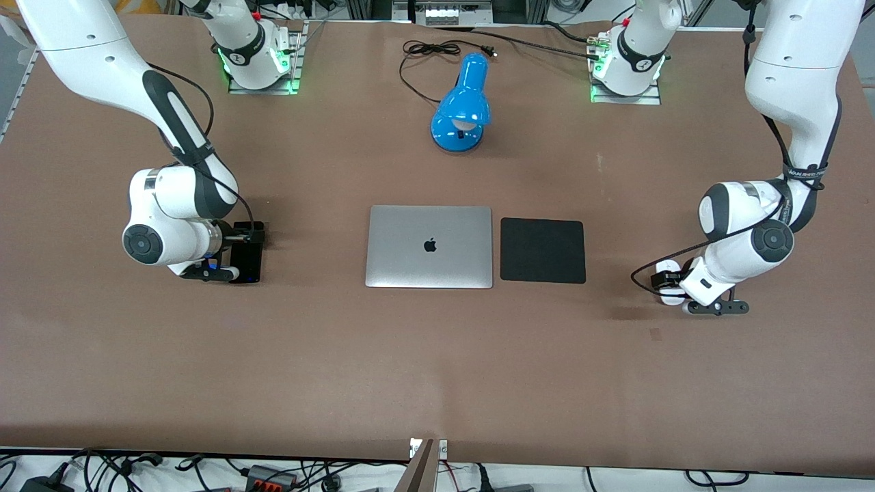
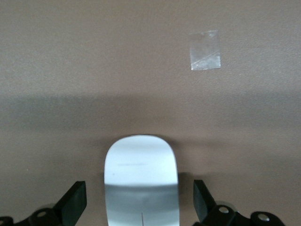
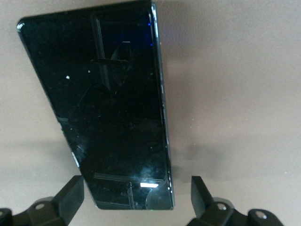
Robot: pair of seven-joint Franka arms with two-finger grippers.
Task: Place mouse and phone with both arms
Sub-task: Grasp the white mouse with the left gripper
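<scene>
The white mouse [image 1: 673, 296] lies on the brown table toward the left arm's end. My left gripper [image 1: 666, 281] is down over it. In the left wrist view the mouse [image 2: 141, 181] sits between the open fingers [image 2: 75, 203] of my left gripper [image 2: 139, 202], with a gap on each side. The black phone [image 1: 247, 263] lies flat toward the right arm's end. My right gripper [image 1: 232, 260] is down over it. In the right wrist view the phone [image 3: 103, 103] has its near end between the open fingers [image 3: 73, 193] of my right gripper [image 3: 136, 197], untouched.
A closed silver laptop [image 1: 429, 246] lies mid-table with a square black mat [image 1: 543, 251] beside it, toward the left arm's end. A blue desk lamp [image 1: 461, 106] with a black cable stands nearer the bases. A tape scrap [image 2: 205, 50] lies near the mouse.
</scene>
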